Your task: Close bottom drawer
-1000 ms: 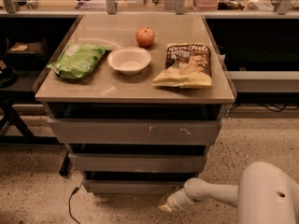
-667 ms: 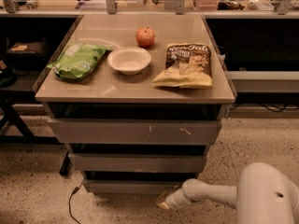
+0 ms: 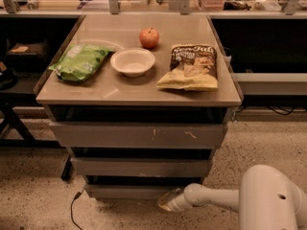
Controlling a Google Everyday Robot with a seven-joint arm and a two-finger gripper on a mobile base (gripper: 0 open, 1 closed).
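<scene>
The narrowest dull grey-brown metal bottom drawer (image 3: 129, 191) sits lowest of 3 drawer fronts under the tan counter (image 3: 139, 94), just above the speckled floor, with a dark gap over its flat front. Above it are the mid-width plain grey drawer front (image 3: 139, 167) and the widest scratched drawer front (image 3: 139, 135). The gripper (image 3: 167, 205), at the end of the white arm (image 3: 213, 197), is low at the bottom drawer's right end, against or just beside its front. Whether it is open or closed cannot be told.

On the counter lie a green snack bag (image 3: 80, 61), 1 white bowl (image 3: 133, 62), a red apple (image 3: 149, 38) and a brown-and-yellow chip bag (image 3: 191, 67).
</scene>
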